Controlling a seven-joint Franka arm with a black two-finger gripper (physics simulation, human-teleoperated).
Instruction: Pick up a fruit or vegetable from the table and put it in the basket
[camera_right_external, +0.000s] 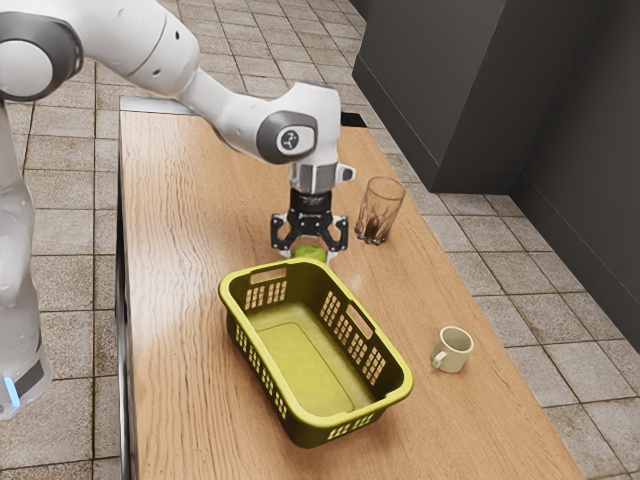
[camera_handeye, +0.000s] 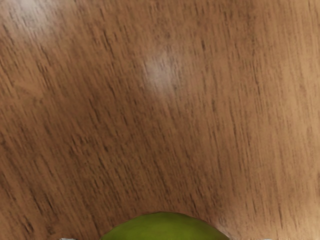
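The gripper is at the green fruit, between the tabletop's long edges — near the basket. Its jaws stand well apart — whether they grip, I cannot tell.

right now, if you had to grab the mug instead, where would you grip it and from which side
I'd come from straight above and take the mug by its rim, on the side away from the handle. It stands upright with its mouth open upward, so the rim should be easy to reach, and the handle points toward the basket.
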